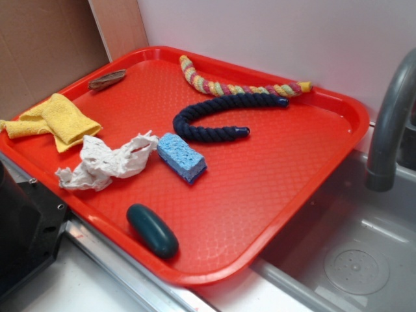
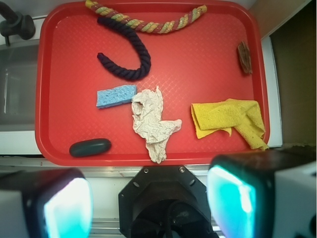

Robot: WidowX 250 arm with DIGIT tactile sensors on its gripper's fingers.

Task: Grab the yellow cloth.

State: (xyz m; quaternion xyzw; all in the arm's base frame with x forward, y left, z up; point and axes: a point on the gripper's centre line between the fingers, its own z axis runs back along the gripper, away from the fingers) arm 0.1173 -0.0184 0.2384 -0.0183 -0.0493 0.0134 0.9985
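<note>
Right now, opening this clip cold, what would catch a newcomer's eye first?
The bright red tray fills both views. On it, the dark navy rope curls in a hook shape just in front of the braided multicolour rope along the far rim. The yellow cloth lies bunched at the tray's left edge in the exterior view, beside the crumpled white rag. The tool is open, off the tray's near edge.

A red tray (image 1: 312,195) carries a crumpled white rag (image 1: 107,162) beside a blue sponge (image 1: 181,156); a dark green oval bar (image 1: 152,229) lies near its front rim. A navy rope (image 1: 214,117) curves below a braided yellow-red-green rope (image 1: 234,86); a brown piece (image 1: 107,79) sits in a corner; a grey faucet (image 1: 390,123) stands over the sink (image 1: 354,260).
</note>
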